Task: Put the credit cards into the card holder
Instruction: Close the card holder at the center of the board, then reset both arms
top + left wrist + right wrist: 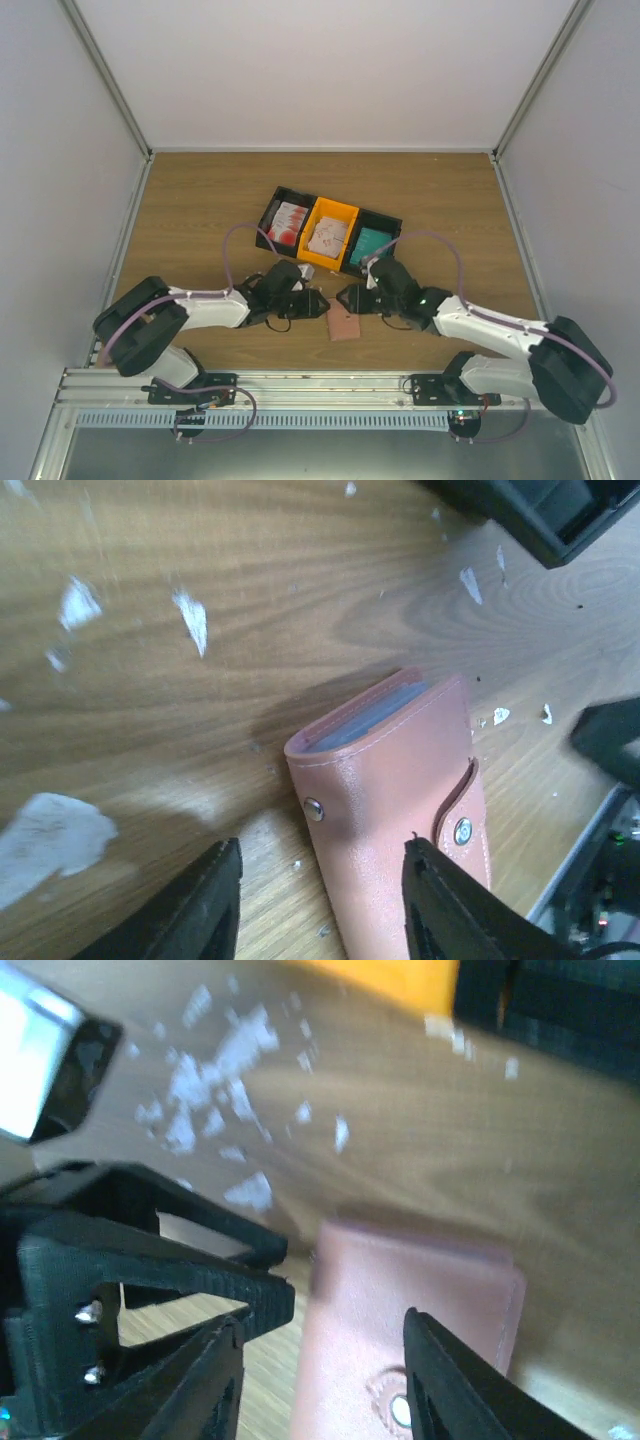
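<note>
The salmon-pink card holder (343,325) lies flat on the wooden table near the front, between the two arms. In the left wrist view the card holder (400,800) shows two metal snaps and a grey-blue edge at its far end. My left gripper (320,885) is open just above its far end and holds nothing. My right gripper (320,1380) is also open over the blurred card holder (410,1330), facing the left gripper (320,303) tip to tip. Credit cards lie in the tray: red-and-white ones (287,224), pale ones (328,237) and teal ones (372,243).
The black-and-orange three-compartment tray (335,203) stands behind both grippers, and its corner (540,520) shows in the left wrist view. Small white scraps (60,830) are scattered on the wood around the holder. White walls close in the table on three sides.
</note>
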`<action>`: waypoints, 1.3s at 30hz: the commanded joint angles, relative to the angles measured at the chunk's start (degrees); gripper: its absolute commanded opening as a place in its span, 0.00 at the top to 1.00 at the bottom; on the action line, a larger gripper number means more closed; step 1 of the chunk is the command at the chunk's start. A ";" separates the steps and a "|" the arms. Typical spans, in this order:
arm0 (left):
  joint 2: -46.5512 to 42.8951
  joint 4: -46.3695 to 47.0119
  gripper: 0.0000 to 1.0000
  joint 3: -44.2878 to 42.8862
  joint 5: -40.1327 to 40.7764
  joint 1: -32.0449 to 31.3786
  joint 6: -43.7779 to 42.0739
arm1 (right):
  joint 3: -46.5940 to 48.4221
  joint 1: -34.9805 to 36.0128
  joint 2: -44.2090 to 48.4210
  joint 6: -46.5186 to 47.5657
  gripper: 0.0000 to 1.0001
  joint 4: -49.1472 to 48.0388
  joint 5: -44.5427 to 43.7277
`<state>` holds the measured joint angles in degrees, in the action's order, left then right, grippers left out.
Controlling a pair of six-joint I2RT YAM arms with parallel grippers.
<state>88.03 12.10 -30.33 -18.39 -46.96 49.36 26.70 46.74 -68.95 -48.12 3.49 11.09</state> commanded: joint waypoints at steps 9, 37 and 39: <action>-30.22 -24.74 0.18 -7.53 21.79 -0.15 -10.54 | 17.00 -3.59 16.32 10.93 0.22 28.23 -27.88; -69.47 -52.21 0.01 -21.44 47.10 -0.15 -22.92 | 33.01 -3.59 45.67 12.20 0.00 50.50 -58.45; -69.73 -53.03 0.01 -21.52 48.34 -0.15 -22.31 | 32.70 -3.59 46.42 12.09 0.00 50.50 -58.72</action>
